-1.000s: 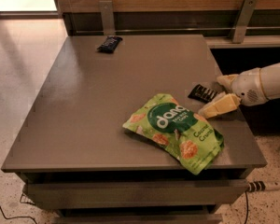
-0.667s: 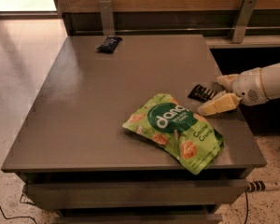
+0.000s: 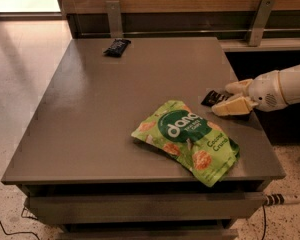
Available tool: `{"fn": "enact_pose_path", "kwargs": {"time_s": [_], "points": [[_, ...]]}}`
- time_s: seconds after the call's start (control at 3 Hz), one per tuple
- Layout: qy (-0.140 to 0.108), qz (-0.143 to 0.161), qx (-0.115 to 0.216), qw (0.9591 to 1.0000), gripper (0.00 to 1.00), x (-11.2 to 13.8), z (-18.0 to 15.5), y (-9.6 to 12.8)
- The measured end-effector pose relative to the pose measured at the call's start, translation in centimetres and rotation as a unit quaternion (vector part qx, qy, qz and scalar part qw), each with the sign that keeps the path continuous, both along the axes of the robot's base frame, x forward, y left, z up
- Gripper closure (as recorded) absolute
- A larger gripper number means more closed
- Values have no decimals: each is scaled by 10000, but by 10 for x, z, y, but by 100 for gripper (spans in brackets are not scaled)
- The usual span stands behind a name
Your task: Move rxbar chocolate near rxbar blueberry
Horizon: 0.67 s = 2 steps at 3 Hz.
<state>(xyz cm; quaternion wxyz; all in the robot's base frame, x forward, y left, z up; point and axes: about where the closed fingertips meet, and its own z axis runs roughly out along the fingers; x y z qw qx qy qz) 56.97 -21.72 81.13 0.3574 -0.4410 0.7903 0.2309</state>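
Observation:
The rxbar chocolate (image 3: 212,98), a slim black wrapper, lies near the table's right edge, its right end hidden by my gripper. My gripper (image 3: 224,99), cream-coloured, reaches in from the right and sits around that end of the bar, low over the table. The rxbar blueberry (image 3: 116,46), a dark navy wrapper, lies flat at the far left of the table (image 3: 90,114), well away from the gripper.
A large green snack bag (image 3: 190,140) lies at the front centre-right, just left of and below the gripper. A wooden wall with two metal brackets (image 3: 114,18) runs behind the table. The floor drops away at the left and at the right edge.

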Motion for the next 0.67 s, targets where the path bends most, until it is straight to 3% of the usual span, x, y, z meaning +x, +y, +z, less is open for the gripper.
{"fn": "enact_pose_path", "kwargs": {"time_s": [0.33,0.67], "points": [[1,1,0,10000,100,0,3,0],[-12,9,-6,10000,100,1,5,1]]}}
